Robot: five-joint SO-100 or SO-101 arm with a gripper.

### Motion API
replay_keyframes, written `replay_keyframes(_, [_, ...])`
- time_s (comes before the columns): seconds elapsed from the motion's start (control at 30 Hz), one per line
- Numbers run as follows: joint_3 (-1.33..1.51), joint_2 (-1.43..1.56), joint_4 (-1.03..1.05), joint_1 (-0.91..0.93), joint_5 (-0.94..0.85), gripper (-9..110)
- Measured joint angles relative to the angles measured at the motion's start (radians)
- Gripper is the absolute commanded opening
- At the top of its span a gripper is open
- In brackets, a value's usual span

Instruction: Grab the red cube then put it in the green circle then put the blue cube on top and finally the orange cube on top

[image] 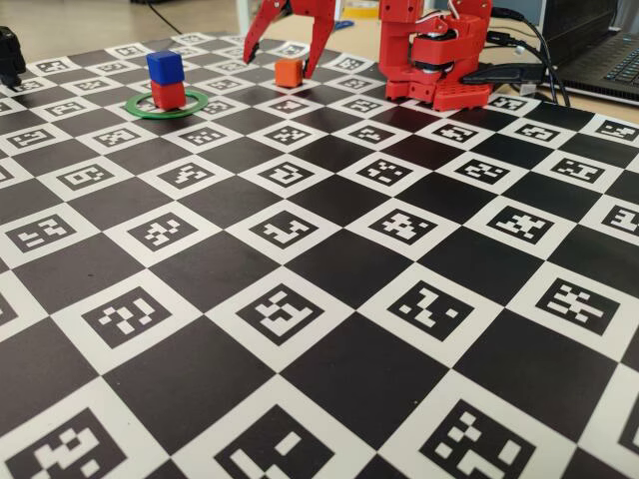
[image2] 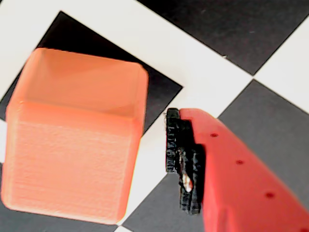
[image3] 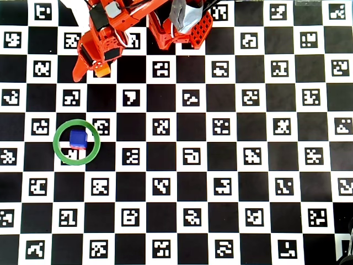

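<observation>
On the checkerboard mat w/ its printed marker squares, the green circle lies flat toward the far left in the fixed view. Inside it sits the red cube, w/ the blue cube stacked squarely on top; from overhead only a thin red sliver shows under the blue cube, both well inside the green circle.

Orange cube rests on the mat further back, right of the stack and well apart from it, near the arm's base. Gripper hangs over it, fingers spread wide, one tip on each side of the cube. Overhead view agrees: orange cube sits between the two red fingers, gripper open around it.

Wrist view: orange cube fills the left half, sitting flat on the mat; one red finger w/ a black pad is just beside its right face, narrow gap visible, not touching. Other finger is out of that view.
</observation>
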Motion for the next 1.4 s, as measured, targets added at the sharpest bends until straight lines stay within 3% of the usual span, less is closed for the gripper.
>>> replay_keyframes(0.23, [-0.002,-0.003,0.000,0.000,0.000,39])
replay_keyframes(0.73, [-0.002,-0.003,0.000,0.000,-0.015,9])
replay_keyframes(1.07, [-0.002,-0.003,0.008,0.000,-0.023,6])
replay_keyframes(1.4, [-0.147,-0.003,0.150,0.000,-0.048,6])
